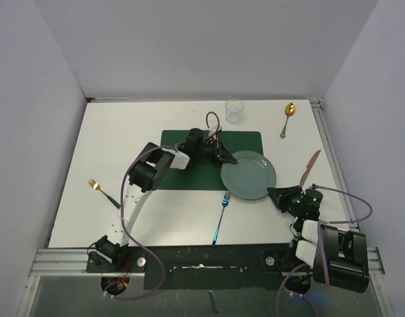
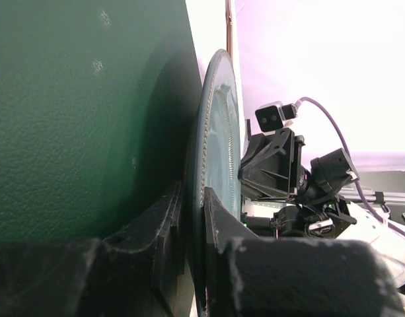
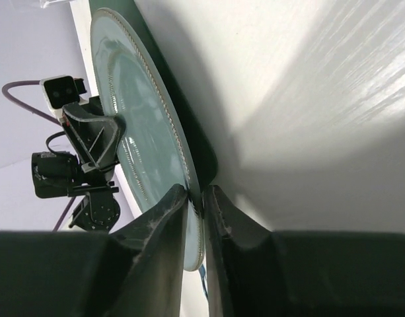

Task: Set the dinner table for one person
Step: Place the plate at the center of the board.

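Observation:
A grey-green plate (image 1: pixel 248 175) is held up partly over the dark green placemat (image 1: pixel 202 165) and partly over the white dinner table (image 1: pixel 123 132). My left gripper (image 1: pixel 224 156) is shut on the plate's far-left rim; the left wrist view shows the rim (image 2: pixel 219 132) pinched between its jaws (image 2: pixel 194 218). My right gripper (image 1: pixel 276 194) is at the near-right rim, and in the right wrist view both fingers (image 3: pixel 199 205) press on the plate's (image 3: pixel 133 112) edge. The plate is slightly raised off the table there.
A clear glass (image 1: pixel 234 111) stands behind the placemat. A gold spoon (image 1: pixel 288 119) and a copper knife (image 1: pixel 310 166) lie at the right. A blue fork (image 1: pixel 220 216) lies near the plate's front, and a gold fork (image 1: pixel 103 191) lies at the left.

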